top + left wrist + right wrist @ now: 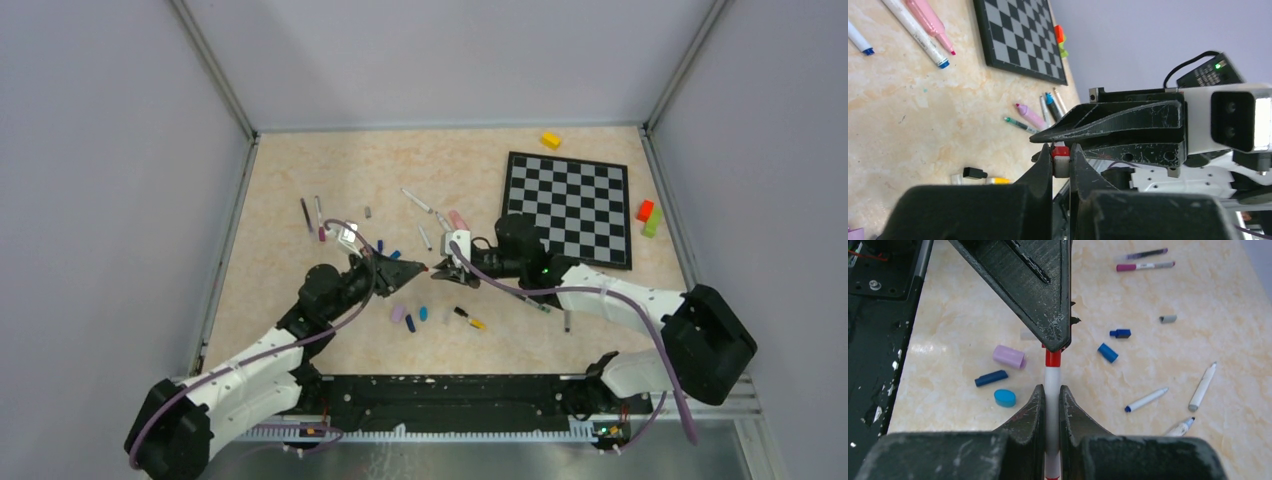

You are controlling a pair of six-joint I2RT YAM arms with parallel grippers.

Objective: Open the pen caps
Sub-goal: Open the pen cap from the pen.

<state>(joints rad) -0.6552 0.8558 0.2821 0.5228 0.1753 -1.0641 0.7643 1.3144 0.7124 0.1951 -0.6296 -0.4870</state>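
A white pen (pixel 1052 377) with a red cap (pixel 1053 358) is held level above the table between both arms. My right gripper (pixel 1051 388) is shut on the white barrel. My left gripper (pixel 1061 147) is shut on the red cap (pixel 1060 152) at the pen's other end. In the top view the left gripper (pixel 418 268) and right gripper (pixel 447 272) meet tip to tip at mid table. Loose caps lie below: lilac (pixel 1008 356), navy (pixel 991 378), blue (pixel 1005 398) and another blue (pixel 1107 352).
A chessboard (pixel 570 207) lies at the back right, with a yellow block (pixel 550 139) behind it and red and green blocks (pixel 648 215) beside it. Several thin pens (pixel 416 200) are scattered behind the grippers. A black and yellow pen (pixel 468 319) lies in front.
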